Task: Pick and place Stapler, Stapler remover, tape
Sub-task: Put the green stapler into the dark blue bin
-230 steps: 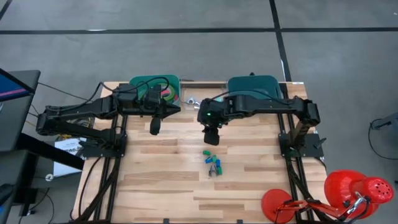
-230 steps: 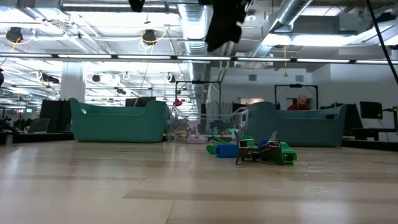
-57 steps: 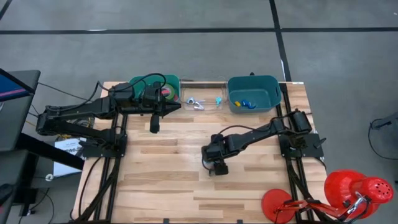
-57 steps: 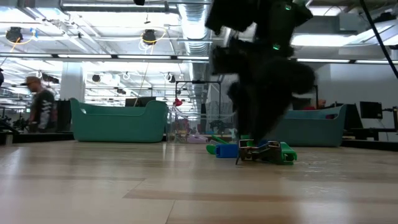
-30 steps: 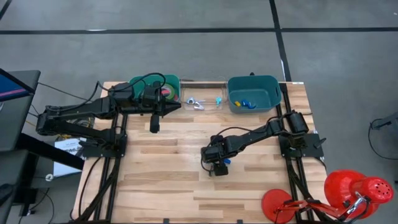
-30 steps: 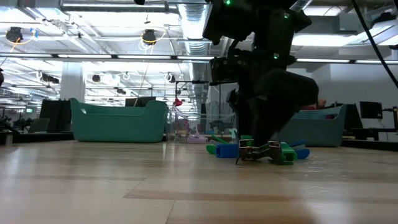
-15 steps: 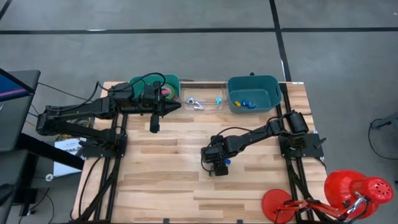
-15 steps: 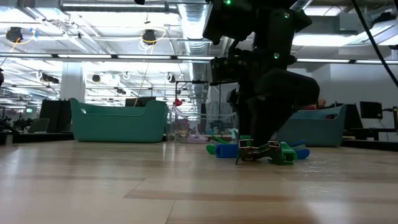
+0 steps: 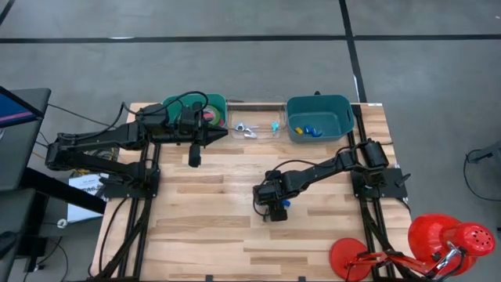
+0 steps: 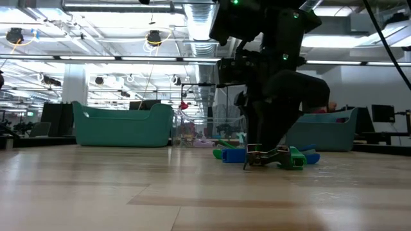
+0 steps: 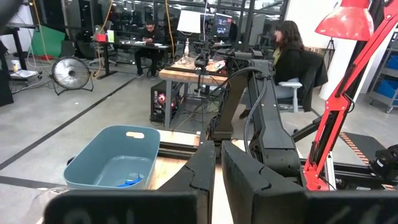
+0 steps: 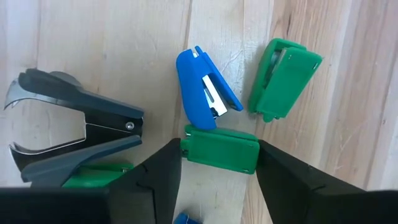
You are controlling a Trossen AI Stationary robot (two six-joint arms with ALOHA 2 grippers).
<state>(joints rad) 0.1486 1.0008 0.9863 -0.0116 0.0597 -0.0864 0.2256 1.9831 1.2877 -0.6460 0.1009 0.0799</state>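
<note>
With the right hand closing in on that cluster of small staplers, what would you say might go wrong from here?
1. The right hand straddles a green stapler that touches the blue stapler; closing may nudge the blue one aside.
2. The staple remover lies right beside one finger, so it may get caught or pushed.
3. The fingers sit at the green stapler's ends, so the grip may slip on lifting.

Blue stapler [image 12: 202, 87], staple remover [image 12: 68, 127] crowd green stapler [image 12: 221, 149].
</note>
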